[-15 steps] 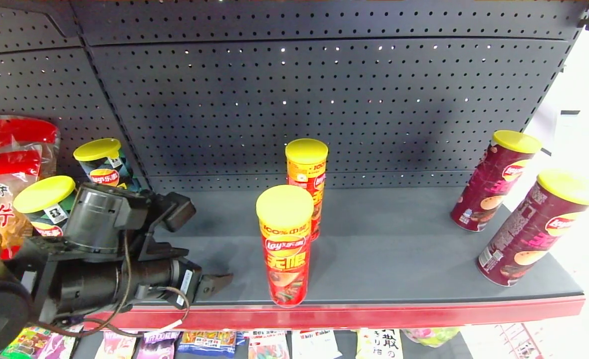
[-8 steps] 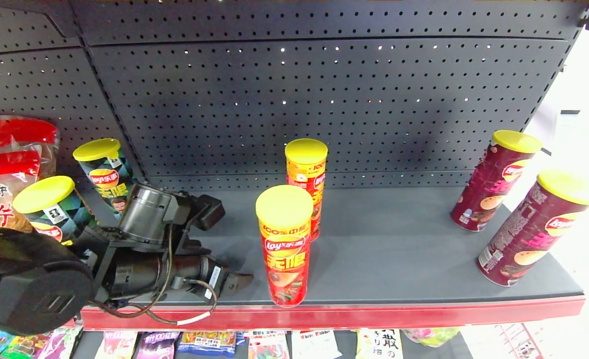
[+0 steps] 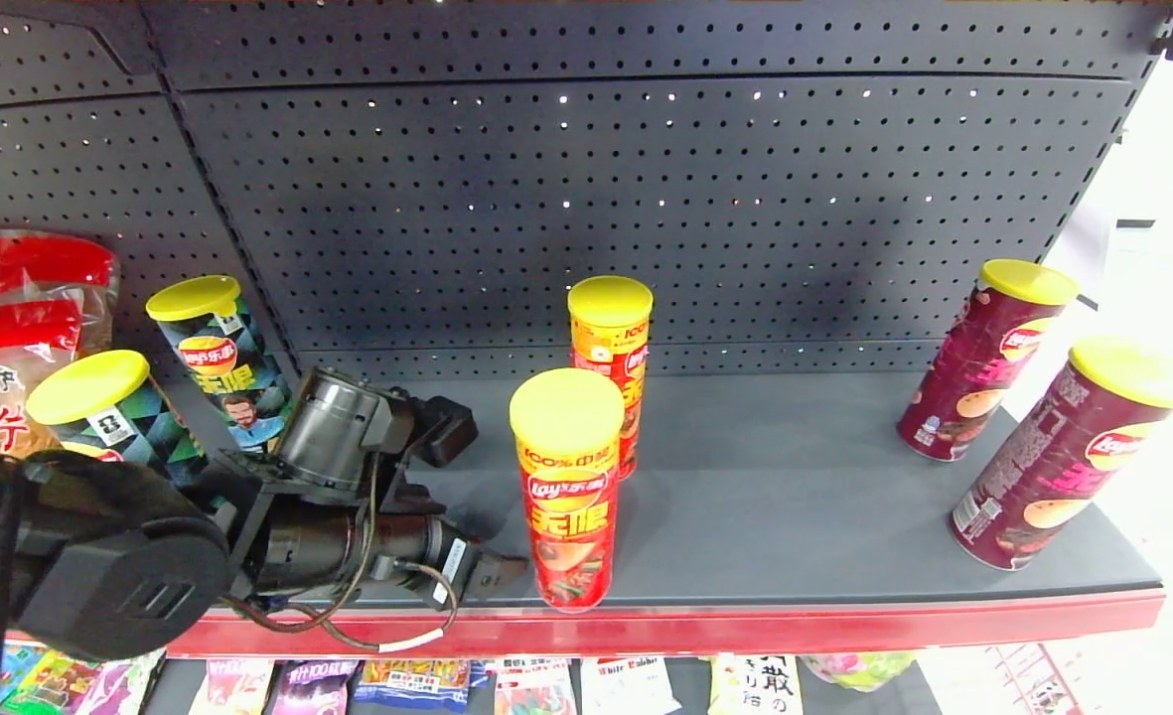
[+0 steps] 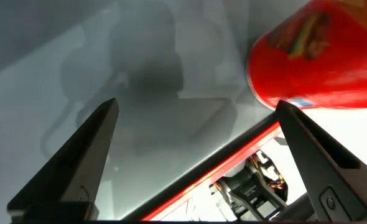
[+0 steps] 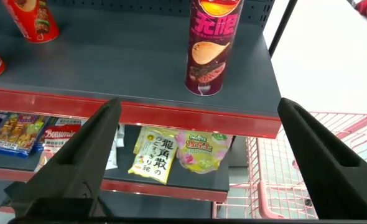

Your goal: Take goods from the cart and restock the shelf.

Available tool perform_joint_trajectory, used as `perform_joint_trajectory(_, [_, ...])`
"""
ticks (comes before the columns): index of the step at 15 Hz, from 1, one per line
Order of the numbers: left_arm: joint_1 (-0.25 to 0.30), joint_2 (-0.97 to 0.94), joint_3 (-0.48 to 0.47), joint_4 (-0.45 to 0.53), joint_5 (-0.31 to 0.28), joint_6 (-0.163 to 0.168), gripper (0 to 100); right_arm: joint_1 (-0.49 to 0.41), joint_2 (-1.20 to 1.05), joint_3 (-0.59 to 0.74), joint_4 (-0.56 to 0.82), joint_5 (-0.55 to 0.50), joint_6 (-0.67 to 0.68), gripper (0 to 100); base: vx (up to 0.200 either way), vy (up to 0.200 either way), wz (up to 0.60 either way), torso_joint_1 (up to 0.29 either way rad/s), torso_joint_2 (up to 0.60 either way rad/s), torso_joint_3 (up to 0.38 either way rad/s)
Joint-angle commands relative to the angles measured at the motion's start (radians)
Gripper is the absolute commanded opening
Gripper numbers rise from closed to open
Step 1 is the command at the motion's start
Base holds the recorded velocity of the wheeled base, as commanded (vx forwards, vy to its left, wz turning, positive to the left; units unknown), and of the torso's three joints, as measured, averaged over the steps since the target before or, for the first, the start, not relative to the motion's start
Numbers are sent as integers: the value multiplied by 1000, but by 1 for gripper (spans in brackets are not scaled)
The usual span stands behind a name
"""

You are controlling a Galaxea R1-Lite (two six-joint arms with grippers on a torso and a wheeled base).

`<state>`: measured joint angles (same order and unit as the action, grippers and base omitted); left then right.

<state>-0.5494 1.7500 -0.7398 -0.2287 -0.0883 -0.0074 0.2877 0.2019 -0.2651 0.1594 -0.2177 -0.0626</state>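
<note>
On the dark shelf [image 3: 795, 497] a red chip can with a yellow lid [image 3: 566, 497] stands near the front edge, and a second red can [image 3: 609, 357] stands behind it. My left gripper [image 3: 492, 576] hovers low over the shelf front, just left of the front can and apart from it. The left wrist view has that gripper [image 4: 197, 104] open and empty, the red can's base [image 4: 320, 62] just past one fingertip. My right gripper [image 5: 199, 106] is open and empty, off the shelf front, facing a maroon can [image 5: 211, 43].
Two maroon cans [image 3: 983, 362] [image 3: 1063, 457] lean at the shelf's right end. Two dark patterned cans [image 3: 214, 348] [image 3: 99, 412] and red bags [image 3: 10, 298] crowd the left. Snack packets [image 5: 155, 155] lie on the lower shelf. A pink wire cart [image 5: 295, 180] sits below right.
My left arm has slid to the right along the shelf's front edge, bringing its gripper close to the front red can. The cans have not moved.
</note>
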Motion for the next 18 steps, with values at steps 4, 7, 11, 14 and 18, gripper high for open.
perform_joint_trajectory(4, [-4, 23, -26, -1, 1, 1, 100, 1, 5, 0, 0, 0, 0, 100, 0, 0, 0, 0, 0, 0])
perform_joint_trajectory(7, [-15, 29, -32, -1, 1, 0, 100, 1, 4, 1, 0, 0, 0, 100, 0, 0, 0, 0, 0, 0])
perform_joint_trajectory(11, [-21, 36, -41, -1, 1, 0, 100, 1, 4, 1, 0, 0, 0, 100, 0, 0, 0, 0, 0, 0])
perform_joint_trajectory(14, [-21, 37, -41, -1, 1, 0, 100, 1, 4, 1, 0, 0, 0, 100, 0, 0, 0, 0, 0, 0])
perform_joint_trajectory(18, [-21, 48, -43, -23, -1, 0, 100, 1, 5, 1, 0, 0, 0, 100, 0, 0, 0, 0, 0, 0])
